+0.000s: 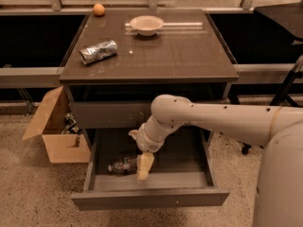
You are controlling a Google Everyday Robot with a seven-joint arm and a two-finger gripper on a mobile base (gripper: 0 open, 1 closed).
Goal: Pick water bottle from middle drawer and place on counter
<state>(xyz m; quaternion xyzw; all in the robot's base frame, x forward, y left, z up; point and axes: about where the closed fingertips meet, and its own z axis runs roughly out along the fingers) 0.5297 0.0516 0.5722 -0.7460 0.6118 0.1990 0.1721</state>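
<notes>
The middle drawer [150, 197] is pulled out below the counter [156, 51]. The water bottle [121, 165], clear with a dark label band, lies on its side on the drawer floor at the left. My gripper [143, 168] hangs down inside the drawer, right beside the bottle's right end, its pale fingers pointing down. The white arm reaches in from the right. Whether the gripper touches the bottle is hidden by the fingers.
On the counter lie a crumpled silver foil packet [98, 51], a white bowl [146, 24] and an orange [98, 9]. An open cardboard box [57, 129] stands on the floor left of the cabinet. A chair base [246, 148] is at the right.
</notes>
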